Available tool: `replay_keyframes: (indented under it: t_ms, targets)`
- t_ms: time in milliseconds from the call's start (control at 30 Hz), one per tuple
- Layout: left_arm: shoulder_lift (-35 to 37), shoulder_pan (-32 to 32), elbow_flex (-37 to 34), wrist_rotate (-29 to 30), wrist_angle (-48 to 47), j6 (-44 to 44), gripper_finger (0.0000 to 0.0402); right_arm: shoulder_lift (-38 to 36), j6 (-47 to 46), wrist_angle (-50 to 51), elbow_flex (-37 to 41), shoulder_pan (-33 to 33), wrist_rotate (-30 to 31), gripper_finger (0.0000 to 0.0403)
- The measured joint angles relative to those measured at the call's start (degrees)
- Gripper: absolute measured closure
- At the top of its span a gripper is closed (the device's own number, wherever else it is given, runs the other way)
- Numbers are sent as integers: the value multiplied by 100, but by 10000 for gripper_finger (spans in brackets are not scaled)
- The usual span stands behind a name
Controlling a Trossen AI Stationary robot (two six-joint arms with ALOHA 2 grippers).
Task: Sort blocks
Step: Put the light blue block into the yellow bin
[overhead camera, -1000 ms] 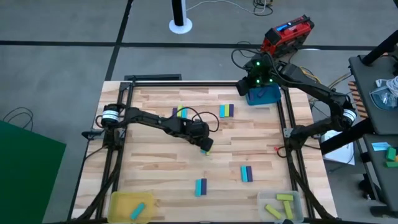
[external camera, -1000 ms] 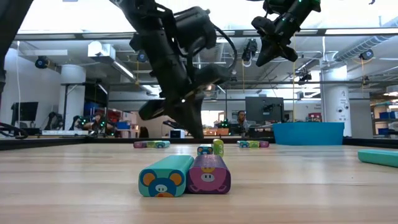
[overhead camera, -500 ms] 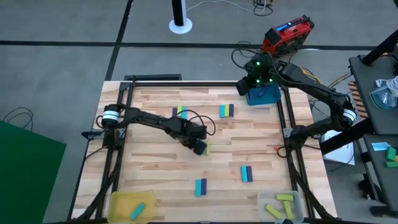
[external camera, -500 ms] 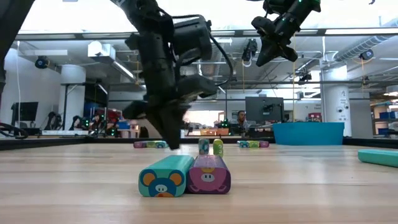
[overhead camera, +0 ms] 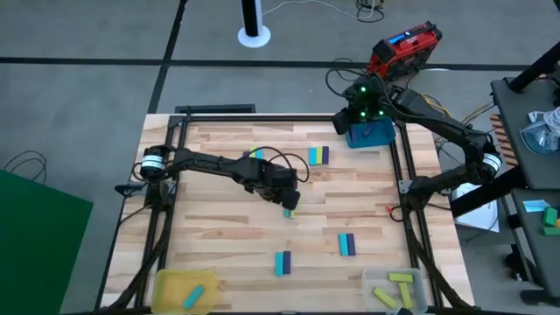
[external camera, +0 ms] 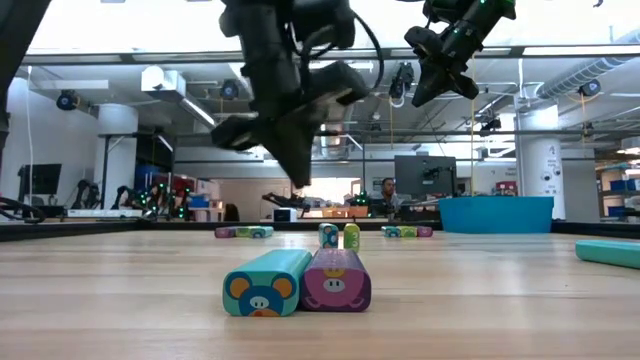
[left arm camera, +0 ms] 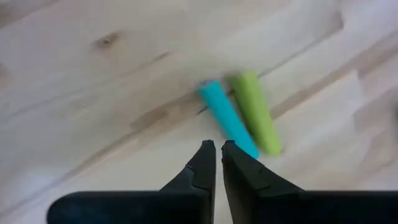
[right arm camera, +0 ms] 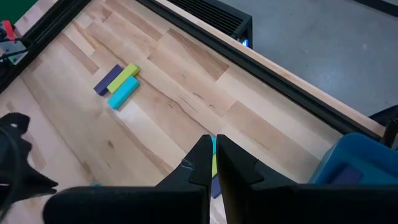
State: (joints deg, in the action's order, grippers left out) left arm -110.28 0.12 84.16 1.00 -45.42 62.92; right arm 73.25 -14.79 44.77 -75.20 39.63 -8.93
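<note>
A cyan block (left arm camera: 227,119) and a yellow-green block (left arm camera: 256,112) stand side by side, on edge on the wooden table (overhead camera: 227,223) near its middle. My left gripper (left arm camera: 217,149) hangs shut above them and touches neither; in the low view its tip (external camera: 300,180) is well above the table. More blocks lie in groups: cyan and purple (overhead camera: 347,244), cyan and purple (overhead camera: 283,262), and two groups of three at the far side (overhead camera: 319,156). My right gripper (overhead camera: 363,109) waits shut, high over the far right corner.
A blue tray (overhead camera: 371,134) stands at the far right. At the near left, a yellow tray (overhead camera: 179,282) holds a cyan block. At the near right, a clear tray (overhead camera: 372,282) holds yellow-green blocks. A black frame (overhead camera: 166,219) borders the table.
My left gripper was low beside the cyan and yellow-green blocks, then rose and came back over them, shut throughout. The cyan block has shifted a little on the table. My right arm kept still.
</note>
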Motion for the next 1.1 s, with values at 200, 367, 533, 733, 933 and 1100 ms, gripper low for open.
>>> replay_keyframes:
  t_ms: [200, 367, 533, 733, 933, 1100]
  targets:
    - [-11, 56, 24, 268, -34, 1054, 352, 0, -2, 2, 0, -2, 0, 390]
    - [-15, 43, -175, 265, 310, 1306, 317, -1, -13, 2, 0, -2, 0, 390]
    - [-64, 52, -208, 387, 742, 1301, 297, 0, -20, 2, 0, -2, 0, 390]
    - [-531, 52, -136, 194, 684, 1175, 294, 0, -22, 15, 0, -2, -2, 390]
    - [-936, -37, 154, -9, 599, 912, 293, -1, -63, 57, 0, -2, -1, 390]
    - [-1267, -46, 620, -25, -63, 529, 294, -1, -66, 92, 0, -2, -2, 390]
